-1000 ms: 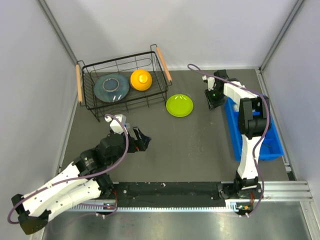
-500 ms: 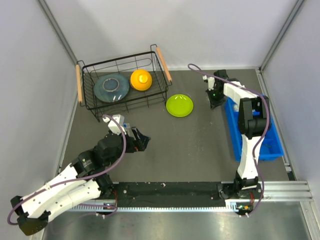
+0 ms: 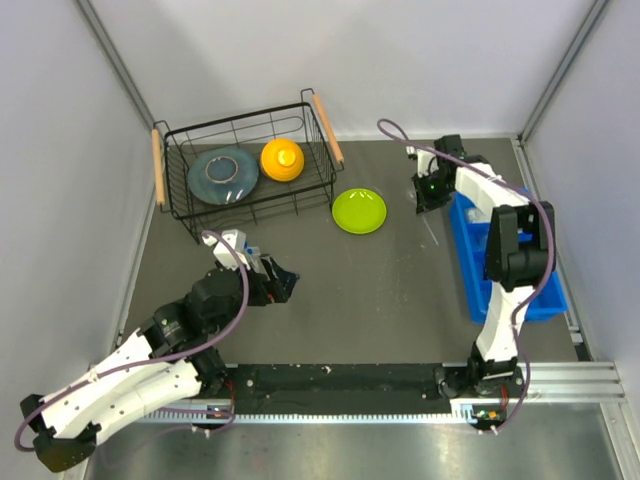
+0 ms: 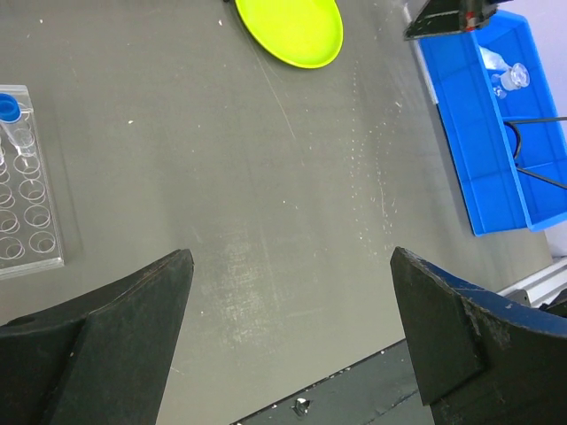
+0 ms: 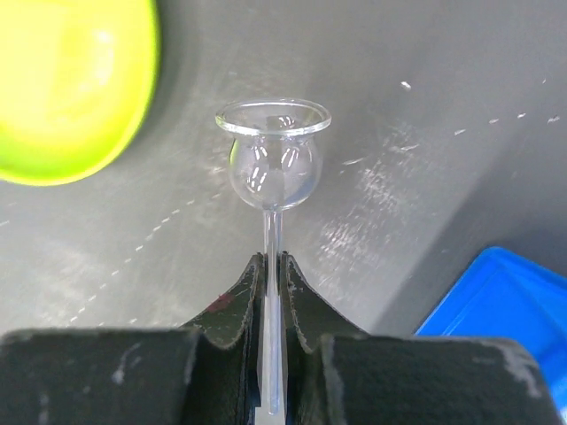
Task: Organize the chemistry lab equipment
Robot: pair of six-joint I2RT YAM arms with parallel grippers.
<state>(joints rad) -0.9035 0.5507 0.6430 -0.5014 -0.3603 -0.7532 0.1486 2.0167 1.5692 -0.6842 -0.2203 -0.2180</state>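
Note:
My right gripper (image 5: 273, 266) is shut on the thin glass rod (image 5: 271, 239), which ends in a small round clear cup (image 5: 271, 155); it hangs above the dark table beside the lime-green plate (image 5: 71, 84). In the top view this gripper (image 3: 425, 195) is right of centre, towards the back, next to the blue bin (image 3: 476, 270). My left gripper (image 4: 291, 261) is open and empty above the table, seen in the top view (image 3: 283, 282) left of centre. The clear tube rack (image 4: 22, 204) with one blue-capped test tube (image 4: 9, 111) lies to its left. A small clear glass piece (image 4: 509, 78) lies in the bin.
A black wire basket (image 3: 245, 165) at the back left holds a grey plate (image 3: 222, 176) and an orange bowl (image 3: 282, 159). The lime-green plate (image 3: 359, 211) lies mid-table. The blue bin (image 4: 461, 142) runs along the right edge, with a black strap (image 4: 536, 173) in it.
My right arm has shifted a little to the right and back with the glass rod held. My left gripper has hardly moved.

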